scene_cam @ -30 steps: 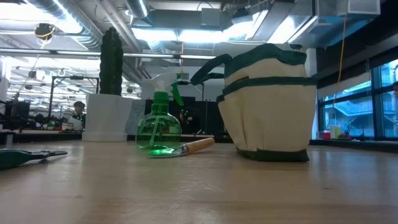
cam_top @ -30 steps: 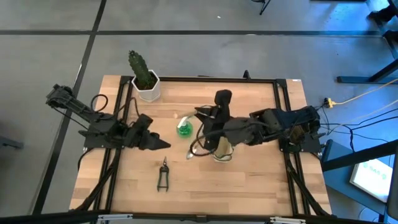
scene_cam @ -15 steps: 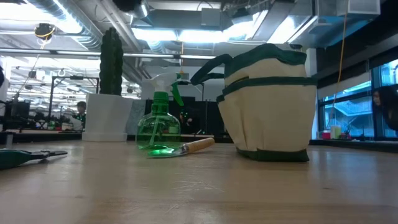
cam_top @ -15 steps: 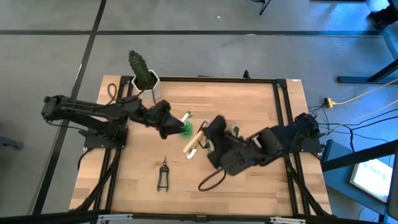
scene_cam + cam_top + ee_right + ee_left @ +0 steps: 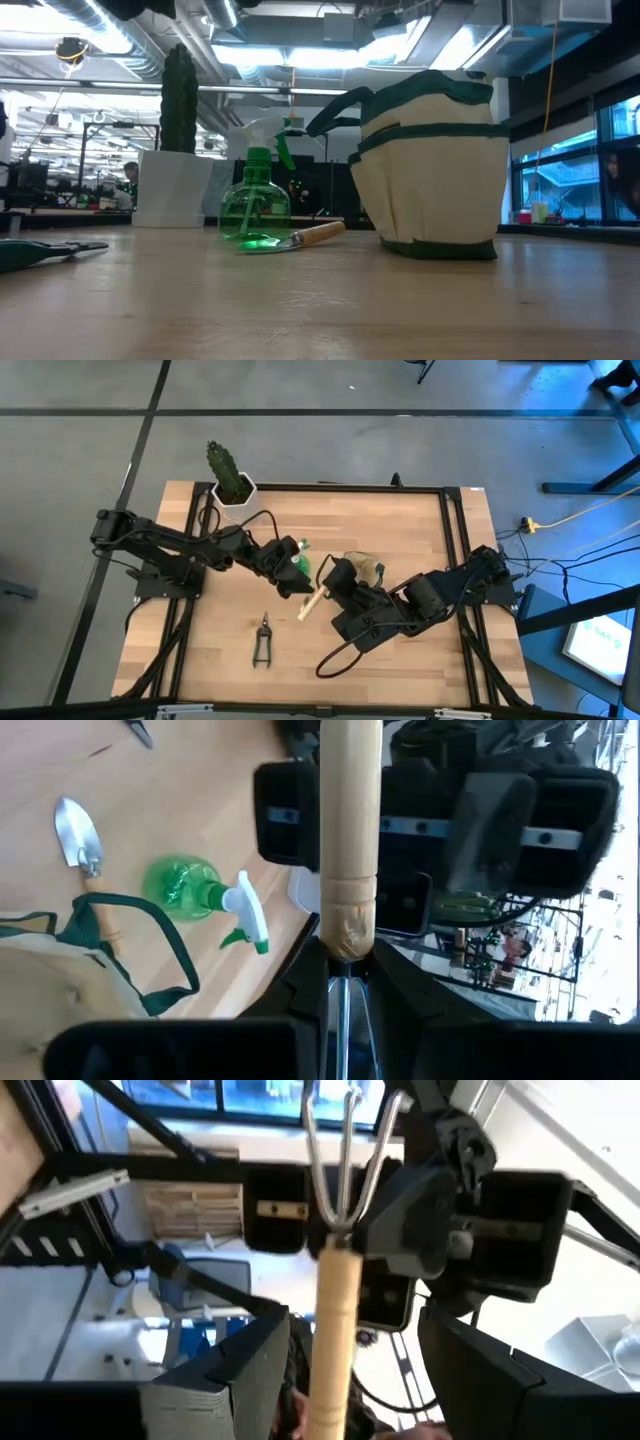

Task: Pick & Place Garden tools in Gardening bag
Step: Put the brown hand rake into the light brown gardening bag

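Mostly hidden from above: the gardening bag (image 5: 365,567), covered by the right arm, with only a pale patch of fabric and a dark loop handle showing. Hard to tell there whether the pale wooden handle just beside the bag belongs to the hand rake (image 5: 335,1295) or to the trowel (image 5: 88,855). Seen level across the worktop (image 5: 320,300): the bag upright, khaki with dark green trim, the green spray bottle (image 5: 255,205) near it, and the trowel lying flat in front of that bottle. Cut off at the edge of that level view, and plainer from above: the black pruning shears (image 5: 262,640), well apart from the bag. Farther off still, past the bottle: the cactus (image 5: 228,472) in its white pot. Held in the air beside the bag, on its bottle side: the rake, with a round light-wood handle, a bare metal neck and thin steel prongs. Clamped on that metal neck, just past the end of the wood: the right gripper (image 5: 345,995), its fingers (image 5: 300,982) tight on either side. Facing it end on: the left gripper (image 5: 352,1320), fingers (image 5: 235,1370) apart, one on each side of the wooden handle, with a gap on both sides and no touch.
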`<act>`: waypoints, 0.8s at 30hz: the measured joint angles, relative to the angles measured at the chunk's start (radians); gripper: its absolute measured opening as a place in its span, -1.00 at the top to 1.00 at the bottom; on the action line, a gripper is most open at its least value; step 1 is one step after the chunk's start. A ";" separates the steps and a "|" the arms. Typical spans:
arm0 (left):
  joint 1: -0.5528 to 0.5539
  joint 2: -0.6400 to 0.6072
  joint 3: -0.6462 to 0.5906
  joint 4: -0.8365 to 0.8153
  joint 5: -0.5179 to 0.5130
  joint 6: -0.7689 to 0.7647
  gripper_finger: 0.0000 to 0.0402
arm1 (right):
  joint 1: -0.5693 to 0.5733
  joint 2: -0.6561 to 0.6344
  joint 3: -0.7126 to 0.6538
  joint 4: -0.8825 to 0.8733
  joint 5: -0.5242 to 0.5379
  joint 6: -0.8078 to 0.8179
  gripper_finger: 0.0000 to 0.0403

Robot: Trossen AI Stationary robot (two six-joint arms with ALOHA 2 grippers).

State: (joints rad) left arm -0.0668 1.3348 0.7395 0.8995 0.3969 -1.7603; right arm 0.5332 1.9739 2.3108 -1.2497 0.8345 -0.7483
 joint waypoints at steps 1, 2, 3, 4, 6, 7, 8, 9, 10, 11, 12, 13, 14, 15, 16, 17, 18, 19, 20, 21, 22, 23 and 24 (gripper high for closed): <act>-0.010 0.002 0.000 -0.004 -0.001 0.000 -0.09 | -0.001 0.000 0.000 0.000 0.000 0.000 0.76; -0.019 0.006 0.000 -0.004 -0.001 0.001 -0.09 | -0.002 0.000 0.000 0.000 -0.001 0.000 0.76; -0.026 0.010 0.000 -0.001 -0.003 0.001 -0.09 | -0.003 0.000 0.000 0.000 -0.004 0.000 0.76; -0.032 0.014 0.000 -0.003 -0.004 0.001 -0.09 | -0.007 0.000 0.000 0.000 -0.017 0.000 0.76; -0.044 0.023 0.000 0.000 -0.014 0.001 -0.09 | -0.016 0.000 0.000 0.001 -0.049 0.018 0.76; -0.049 0.025 0.000 0.005 -0.022 0.001 -0.09 | -0.022 0.000 0.000 0.001 -0.062 0.038 0.76; -0.053 0.026 0.002 0.006 -0.029 0.004 -0.09 | -0.028 0.000 0.000 0.000 -0.073 0.051 0.76; -0.057 0.026 0.008 0.004 -0.033 0.010 -0.09 | -0.031 0.000 0.000 0.000 -0.077 0.056 0.76; -0.060 0.026 0.015 0.005 -0.034 0.015 -0.09 | -0.034 0.000 0.000 0.001 -0.074 0.053 0.76; -0.061 0.026 0.022 0.004 -0.034 0.019 -0.09 | -0.037 0.000 0.000 0.004 -0.068 0.042 0.76; -0.062 0.026 0.029 0.002 -0.034 0.025 -0.09 | -0.037 0.000 0.000 0.009 -0.056 0.030 0.76; -0.062 0.026 0.035 0.001 -0.035 0.028 -0.09 | -0.037 0.000 0.000 0.012 -0.050 0.018 0.76; -0.062 0.026 0.041 -0.002 -0.035 0.031 -0.09 | -0.039 0.000 0.000 0.017 -0.050 0.008 0.76; -0.062 0.026 0.049 -0.003 -0.035 0.034 -0.09 | -0.040 0.000 0.000 0.023 -0.054 0.003 0.76; -0.062 0.026 0.055 -0.002 -0.035 0.035 -0.09 | -0.041 0.000 0.000 0.027 -0.060 0.003 0.76; -0.062 0.026 0.059 -0.007 -0.034 0.036 -0.09 | -0.042 0.000 0.000 0.028 -0.060 0.004 0.76; -0.062 0.026 0.060 -0.009 -0.034 0.036 -0.09 | -0.043 0.000 0.000 0.028 -0.060 0.003 0.76; -0.062 0.026 0.061 -0.013 -0.034 0.036 -0.09 | -0.045 0.003 0.001 0.031 -0.060 0.001 0.76; -0.062 0.026 0.061 -0.013 -0.033 0.036 -0.09 | -0.048 0.006 0.001 0.036 -0.060 0.000 0.76; -0.062 0.026 0.061 -0.014 -0.032 0.036 -0.09 | -0.049 0.009 0.001 0.037 -0.060 0.000 0.76; -0.061 0.026 0.061 -0.021 -0.031 0.036 -0.09 | -0.049 0.011 0.000 0.037 -0.061 0.000 0.76; -0.059 0.026 0.061 -0.030 -0.029 0.036 -0.09 | -0.049 0.015 0.000 0.036 -0.060 0.000 0.76; -0.056 0.026 0.062 -0.039 -0.027 0.036 -0.09 | -0.049 0.020 0.001 0.042 -0.059 0.000 0.76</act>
State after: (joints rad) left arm -0.1231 1.3605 0.8011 0.8607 0.3701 -1.7245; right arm 0.4843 1.9937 2.3120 -1.2078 0.7759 -0.7483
